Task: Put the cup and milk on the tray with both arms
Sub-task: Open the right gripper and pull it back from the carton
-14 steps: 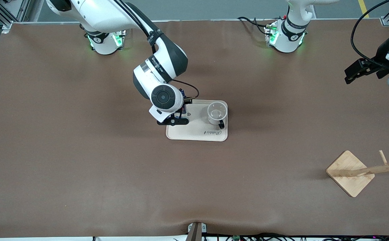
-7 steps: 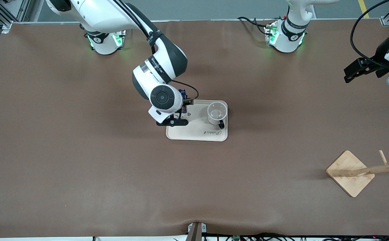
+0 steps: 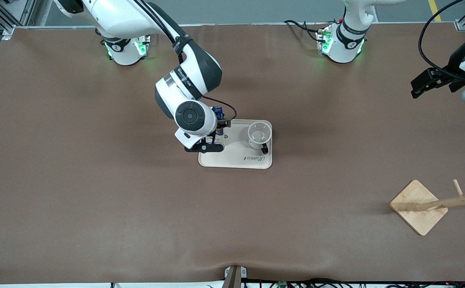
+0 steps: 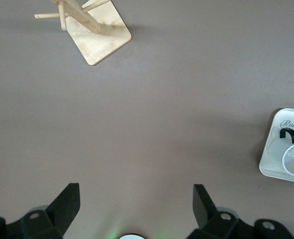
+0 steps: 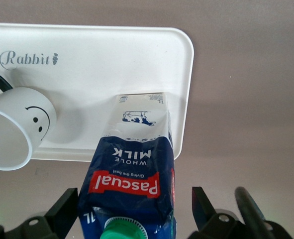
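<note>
A: Fig. shows tray (image 3: 236, 160) mid-table, flat, cream, "Rabbit" script on the edge nearer the front cam. What's on it?

B: Cup (image 3: 259, 135) upright on tray, at the end toward the left arm's side; black handle pointing toward front cam. Milk (image 5: 132, 184) upright on tray's other end, toward the right arm's side, near the edge farther from front cam. In front view it's mostly hidden under the right arm's wrist.

A: Right gripper?

B: Right gripper (image 5: 132, 211) sits over the milk, fingers (image 5: 64, 209) spread wide, one each side of the carton w/ a visible gap on one side. Not clamping it; carton stands on its own.

A: Left gripper?

B: Left gripper (image 4: 137, 209) waits up in the air at the left arm's end of table, well apart from tray; fingers wide, nothing between them.

A: Anything else?

B: Wooden rack (image 3: 420, 206), square base, near the left arm's end, nearer front cam than tray.
</note>
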Available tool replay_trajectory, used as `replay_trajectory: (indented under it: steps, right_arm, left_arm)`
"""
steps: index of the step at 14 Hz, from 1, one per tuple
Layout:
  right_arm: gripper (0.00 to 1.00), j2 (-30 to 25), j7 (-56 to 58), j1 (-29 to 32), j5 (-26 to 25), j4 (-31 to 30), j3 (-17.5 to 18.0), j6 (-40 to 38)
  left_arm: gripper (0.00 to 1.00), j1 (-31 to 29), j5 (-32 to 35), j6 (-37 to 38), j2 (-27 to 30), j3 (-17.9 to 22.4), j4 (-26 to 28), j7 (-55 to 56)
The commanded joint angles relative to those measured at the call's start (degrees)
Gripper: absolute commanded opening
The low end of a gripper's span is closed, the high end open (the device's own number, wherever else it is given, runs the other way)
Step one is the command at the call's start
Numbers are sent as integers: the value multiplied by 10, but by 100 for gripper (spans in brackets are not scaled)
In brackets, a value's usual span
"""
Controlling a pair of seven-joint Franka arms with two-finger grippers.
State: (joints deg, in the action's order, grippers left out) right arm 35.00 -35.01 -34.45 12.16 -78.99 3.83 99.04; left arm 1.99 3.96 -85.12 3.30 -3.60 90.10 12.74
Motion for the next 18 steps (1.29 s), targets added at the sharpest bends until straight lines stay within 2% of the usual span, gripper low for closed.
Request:
replay_trajectory:
  steps: [1, 4, 6, 8, 11, 12, 15, 16, 17, 18]
  right_arm:
    - [100, -17, 0, 11, 2, 2, 6, -15]
    - [100, -19, 1, 17, 1, 26, 6, -37]
    - [100, -26, 2, 20, -8, 65, -3, -55]
    - [100, -34, 2, 49, -9, 88, -6, -56]
    - [100, -65, 73, 120, 0, 99, -1, -60]
    - [100, -76, 73, 142, -2, 102, -4, -83]
    - [100, -81, 78, 227, -1, 161, -3, -186]
    - [100, -102, 80, 261, -3, 161, 1, -216]
    - [100, -126, 98, 279, -13, 156, -6, -229]
    - [100, -146, 143, 307, -45, 137, -8, -234]
  left_arm:
    - [100, 0, -11, 8, 11, 1, 2, -10]
    - [100, 0, -11, 9, 11, 0, 2, -11]
    - [100, 0, -11, 9, 12, 0, 2, -10]
    - [100, 1, -11, 9, 14, 0, 2, -11]
    - [100, 3, -11, 13, 14, -1, 2, -10]
    - [100, 4, -11, 14, 14, -1, 2, -9]
    - [100, 6, -11, 14, 19, -3, 4, -8]
    - [100, 4, -11, 16, 19, -7, 4, -7]
    - [100, 4, -11, 16, 19, -8, 4, -6]
    - [100, 4, -11, 16, 19, -9, 4, -4]
